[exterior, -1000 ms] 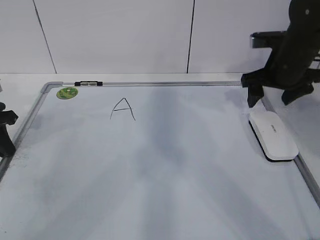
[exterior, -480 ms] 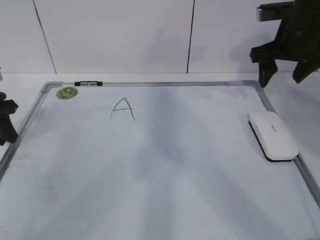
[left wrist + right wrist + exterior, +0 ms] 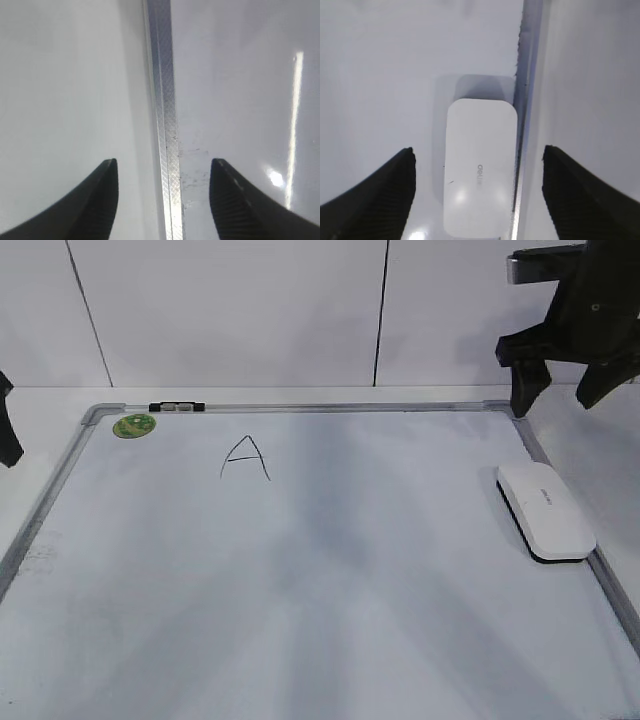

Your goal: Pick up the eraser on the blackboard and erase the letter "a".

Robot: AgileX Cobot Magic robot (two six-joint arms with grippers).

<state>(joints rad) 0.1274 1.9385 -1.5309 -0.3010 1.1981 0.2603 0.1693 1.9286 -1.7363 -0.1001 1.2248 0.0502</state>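
Exterior view: whiteboard (image 3: pixel 300 580) with grey metal frame lies flat on white counter (image 3: pixel 600 440). Angular "A" (image 3: pixel 246 458) in thin black marker near far edge; round green sticker (image 3: pixel 134 425) in far left corner. White rounded eraser (image 3: pixel 546 510) sits at right frame. Right hand (image 3: pixel 566 390) hovers above, fingers apart.

Left wrist: left hand (image 3: pixel 164 172) open, straddling frame.

Right wrist: eraser lettering reads "deli".

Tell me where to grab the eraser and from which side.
Take the eraser across its two long sides near the middle, coming straight down from above. It lies flat with one long side against the board's frame, so that finger has little room. The right tool hangs open over it, already straddling its width.
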